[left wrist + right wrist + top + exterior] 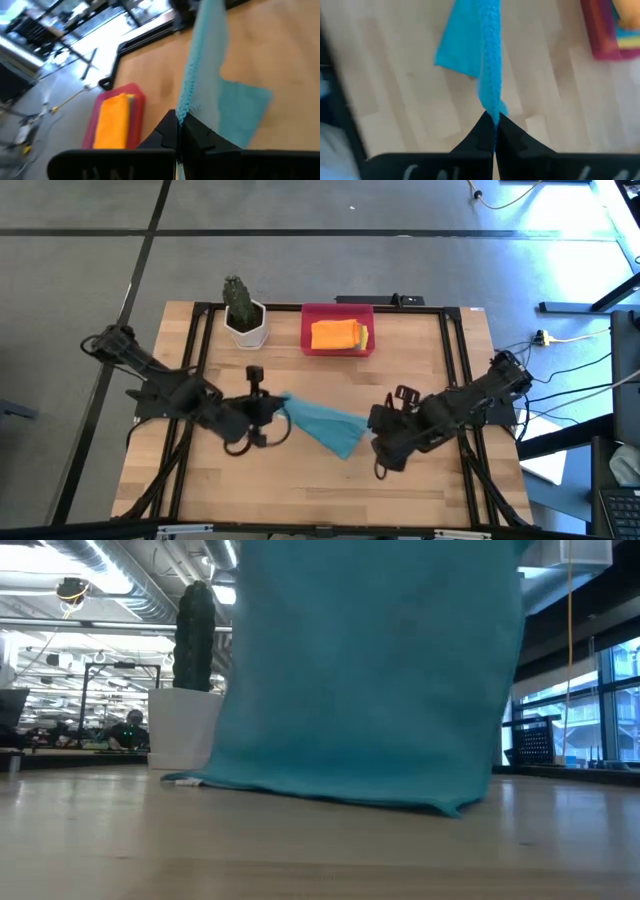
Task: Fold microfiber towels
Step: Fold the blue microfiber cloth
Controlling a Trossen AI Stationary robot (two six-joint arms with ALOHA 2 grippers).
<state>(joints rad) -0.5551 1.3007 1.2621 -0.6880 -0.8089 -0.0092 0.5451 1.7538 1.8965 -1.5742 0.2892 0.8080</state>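
Teal towel (370, 670) fills the low view, both grippers out of frame above (its top is cut off). Left gripper (272, 409) and right gripper (372, 423), arms reaching inward, pinch its opposite edges over mid-table, bottom hem touching the wood.

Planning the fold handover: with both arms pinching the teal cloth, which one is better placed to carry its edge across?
Probably the left gripper: it holds the teal-blue microfiber towel by its raised end. The right gripper pins the end nearer the wooden table. Both jaws are shut on the towel.
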